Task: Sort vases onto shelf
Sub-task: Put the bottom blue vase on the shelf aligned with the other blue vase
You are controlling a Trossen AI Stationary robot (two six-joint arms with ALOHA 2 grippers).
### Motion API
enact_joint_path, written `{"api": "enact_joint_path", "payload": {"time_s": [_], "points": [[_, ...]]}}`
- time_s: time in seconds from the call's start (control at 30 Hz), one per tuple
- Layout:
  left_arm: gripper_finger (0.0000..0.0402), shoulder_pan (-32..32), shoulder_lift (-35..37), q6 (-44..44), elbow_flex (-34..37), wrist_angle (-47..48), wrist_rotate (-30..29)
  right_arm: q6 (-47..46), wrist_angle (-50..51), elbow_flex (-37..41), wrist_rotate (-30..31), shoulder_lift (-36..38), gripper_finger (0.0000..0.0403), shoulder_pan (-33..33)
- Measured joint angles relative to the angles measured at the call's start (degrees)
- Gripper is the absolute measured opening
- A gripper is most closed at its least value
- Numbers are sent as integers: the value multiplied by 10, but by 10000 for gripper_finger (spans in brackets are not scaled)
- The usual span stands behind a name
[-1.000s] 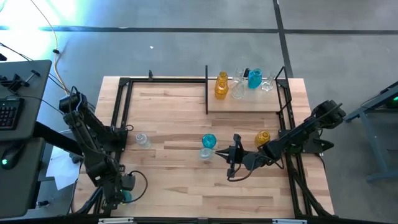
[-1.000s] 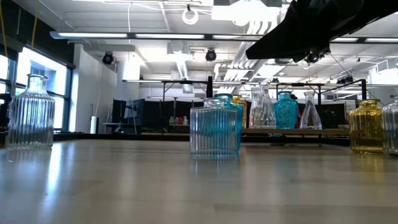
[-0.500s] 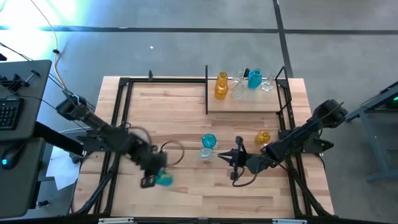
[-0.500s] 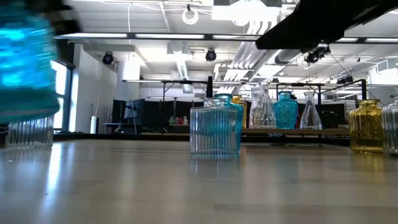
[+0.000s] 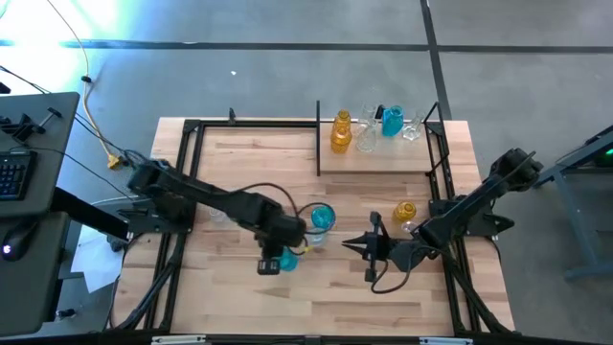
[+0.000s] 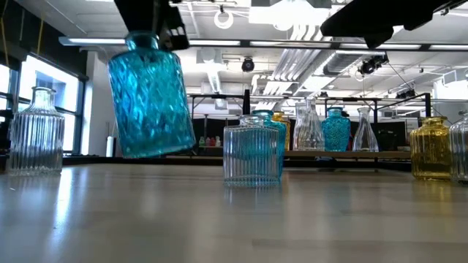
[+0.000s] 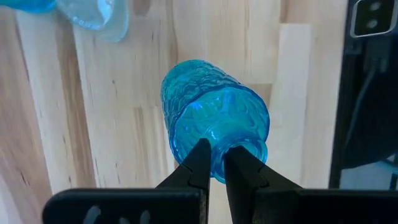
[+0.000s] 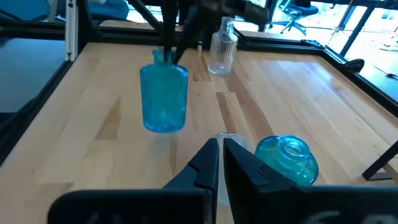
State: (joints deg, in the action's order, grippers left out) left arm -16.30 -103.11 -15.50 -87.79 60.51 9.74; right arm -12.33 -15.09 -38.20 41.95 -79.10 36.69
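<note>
Where tabletop (image 5: 239, 297) apparently open, lifted vase (image 6: 150, 95)

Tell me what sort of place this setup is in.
Probably a robotics lab or workshop. The low view shows exposed ceiling ducts and strip lights over more black-framed workbenches; the high view shows a bare concrete floor and a desk with a keyboard beside the table.

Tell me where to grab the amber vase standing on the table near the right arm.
Take the amber vase by its narrow neck, coming straight down from above. It stands upright, its round belly looks too wide to pinch, and its neck is open from above.
</note>
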Motion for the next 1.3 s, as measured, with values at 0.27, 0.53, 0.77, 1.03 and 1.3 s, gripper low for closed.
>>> {"api": "enact_joint_path", "payload": {"time_s": [0.27, 0.53, 0.77, 1.03, 1.3], "points": [[15, 10, -76, 37, -78, 30, 3, -17, 13, 0, 1, 1, 12, 8], [20, 21, -80, 28, -77, 27, 5, -19, 17, 0, 1, 1, 12, 8], [21, 22, -82, 36, -77, 24, 5, -22, 20, 0, 1, 1, 12, 8], [22, 22, -102, 37, -77, 28, 19, -22, 20, 0, 1, 1, 12, 8], [32, 22, -110, 41, -80, 25, 23, -23, 20, 0, 1, 1, 12, 8]]}}
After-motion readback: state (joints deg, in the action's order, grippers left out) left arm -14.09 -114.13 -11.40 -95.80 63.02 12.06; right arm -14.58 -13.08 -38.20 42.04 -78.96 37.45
